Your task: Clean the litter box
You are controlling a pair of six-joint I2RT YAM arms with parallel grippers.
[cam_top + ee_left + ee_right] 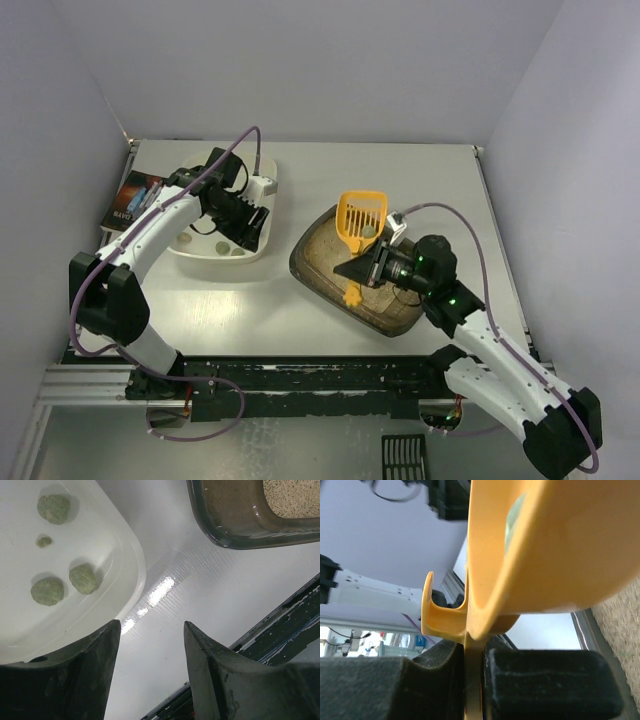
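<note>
My white-and-black arms
A purple cable loops along my left arm point(150, 235) and my right arm point(500, 357); green lights glow just behind my right end effector point(367, 267), whose fingers point(545, 680) are matte black.

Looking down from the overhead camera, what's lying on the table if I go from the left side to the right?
dark packet → white tub → litter box. The yellow scoop hangs over the litter box, so it has no place of its own in the order.
</note>
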